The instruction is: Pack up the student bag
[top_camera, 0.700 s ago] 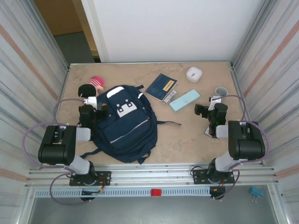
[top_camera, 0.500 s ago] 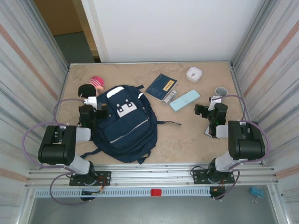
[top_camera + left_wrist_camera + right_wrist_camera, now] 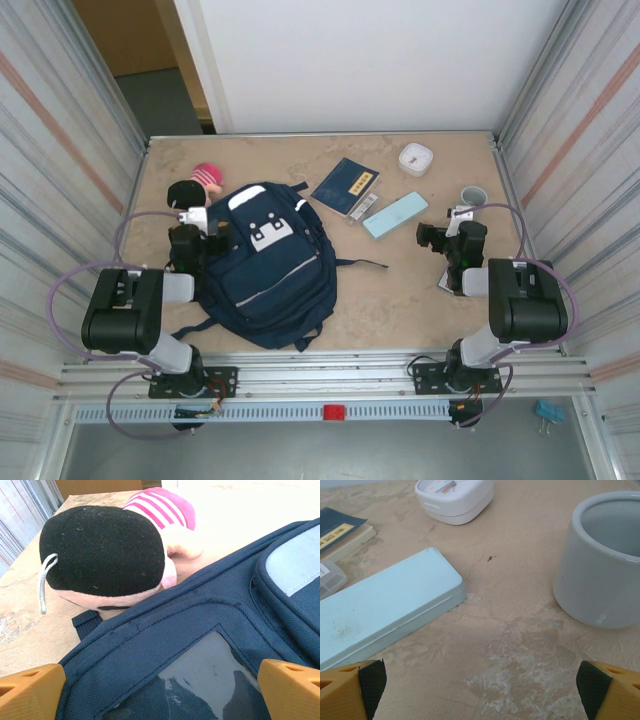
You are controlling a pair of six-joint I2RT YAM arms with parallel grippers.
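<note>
Item: student bag (image 3: 268,265), navy fabric, lying flat front-up on desk (image 3: 400,290), left of centre, top end toward far wall. Handling (est.): soft, floppy, prob. light while it lies this flat; will sag and fold if lifted, not fragile. Best hold: pinch a fabric ridge at top rim or a strap; broad panels give little to bite. Zip state unclear. Left hand (image 3: 160,690): fingers apart, empty, over bag's top-left edge. Plush toy (image 3: 105,555) touches that edge. Right hand (image 3: 480,685): fingers apart, empty, over bare desk btw. pale blue case (image 3: 385,605) and grey cup (image 3: 600,565).
</note>
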